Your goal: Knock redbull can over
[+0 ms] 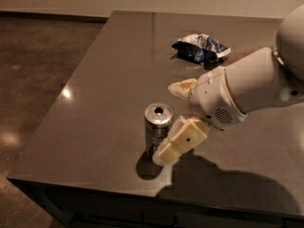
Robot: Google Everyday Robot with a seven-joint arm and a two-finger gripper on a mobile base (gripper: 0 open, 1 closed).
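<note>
The redbull can (155, 130), a slim silver can with a shiny pull-tab top, stands upright on the dark table (104, 80) near its front edge. My gripper (167, 122) comes in from the right on the white arm (247, 91) and is open. Its near finger (179, 140) is against the can's right side, low down. Its far finger (180, 87) is behind and to the right of the can, apart from it.
A crumpled blue-and-white snack bag (200, 47) lies at the back of the table, behind the arm. The table's left edge (57, 103) and front edge (95, 182) drop to a brown floor (33, 56).
</note>
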